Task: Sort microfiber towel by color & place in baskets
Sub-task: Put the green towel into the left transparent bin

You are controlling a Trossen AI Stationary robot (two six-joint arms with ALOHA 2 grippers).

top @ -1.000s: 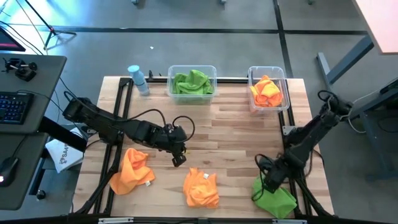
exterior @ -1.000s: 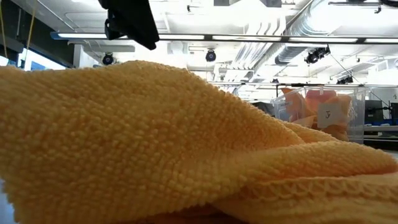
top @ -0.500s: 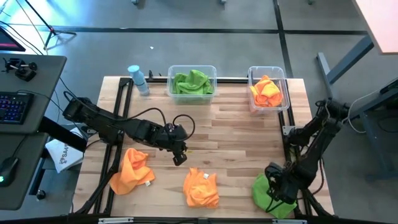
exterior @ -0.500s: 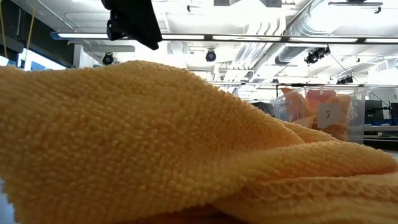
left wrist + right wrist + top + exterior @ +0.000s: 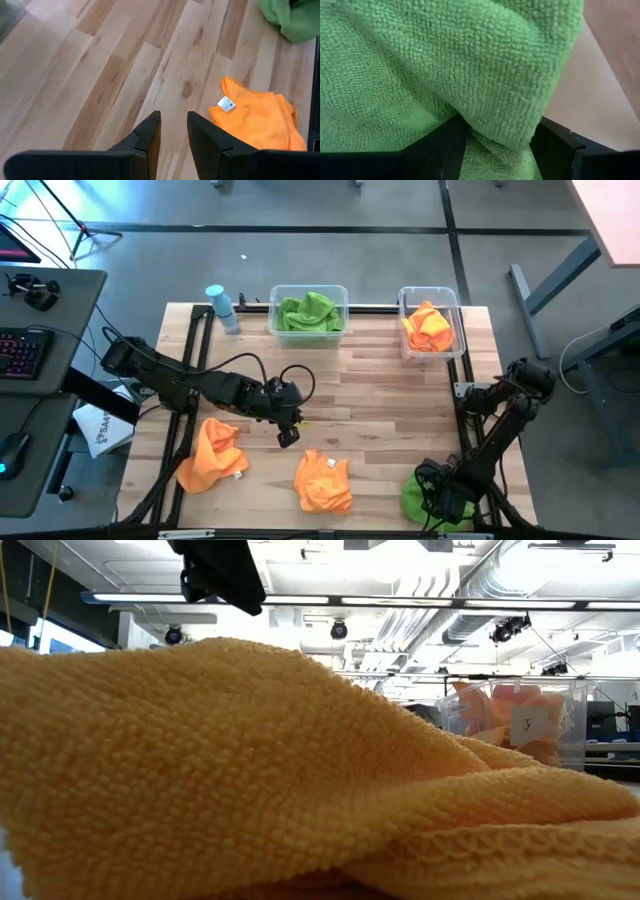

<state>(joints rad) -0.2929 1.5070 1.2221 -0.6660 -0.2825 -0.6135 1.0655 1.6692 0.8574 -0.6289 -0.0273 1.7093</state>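
Two clear baskets sit at the bench's (image 5: 380,380) upper edge: the wider basket (image 5: 309,312) holds green cloth, the narrower basket (image 5: 432,324) orange. Two orange towels (image 5: 212,455) lie lower left and lower centre, one green towel (image 5: 425,495) lower right. The right pincer (image 5: 447,498), spread wide, straddles the green towel. The left pincer (image 5: 287,437), narrowly parted, hangs empty mid-bench.

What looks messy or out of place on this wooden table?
Three crumpled microfiber towels lie loose outside the clear plastic baskets: two orange towels and a green towel at the table's front right edge, under the right gripper.
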